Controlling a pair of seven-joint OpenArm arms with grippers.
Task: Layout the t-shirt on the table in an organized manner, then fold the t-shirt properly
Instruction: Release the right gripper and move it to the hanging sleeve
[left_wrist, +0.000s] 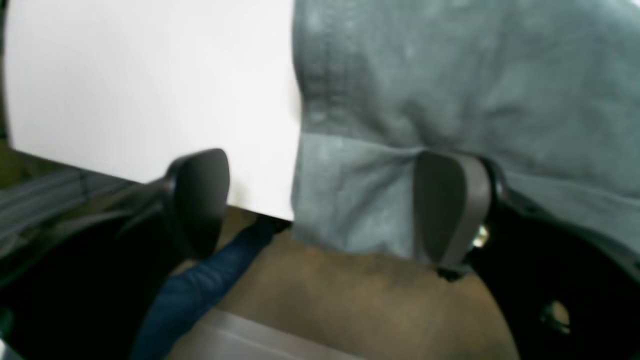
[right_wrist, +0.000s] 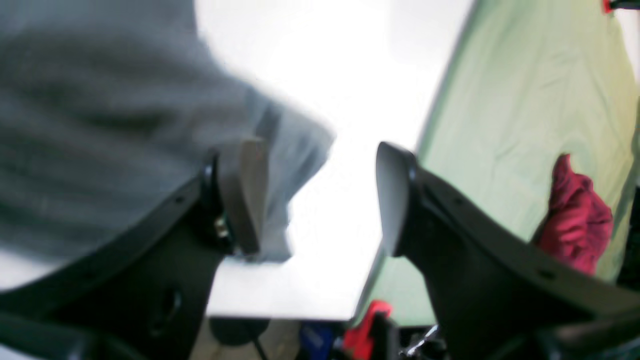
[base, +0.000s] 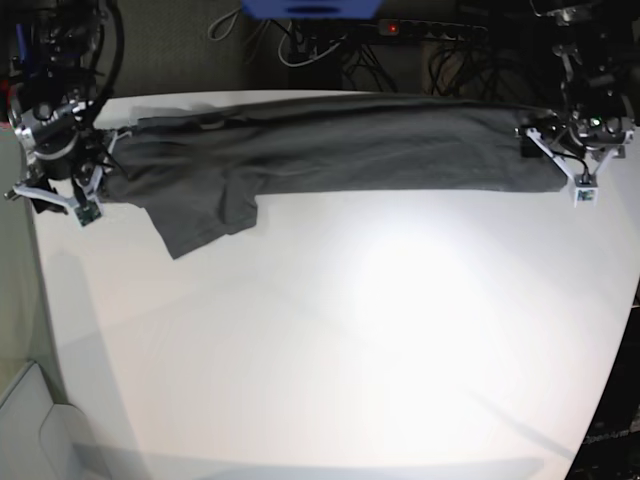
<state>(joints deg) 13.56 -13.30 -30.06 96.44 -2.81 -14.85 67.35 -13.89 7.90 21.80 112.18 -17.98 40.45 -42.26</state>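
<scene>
a pale green sheet with a crumpled red cloth lying on it. brown floor shows below. a power strip and tangled cables sit at the back.

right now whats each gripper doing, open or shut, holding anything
left gripper: open, jaws apart at the t-shirt edge, not clamping it.
right gripper: open, one finger against the shirt, nothing held.

You see t-shirt: soft woven cloth, matt charcoal, faintly mottled, stitched hem band. Table: smooth white matt top, mild glare at centre. Left gripper pads: dull dark plastic or rubber, smooth. Red cloth: crumpled fabric.
</scene>
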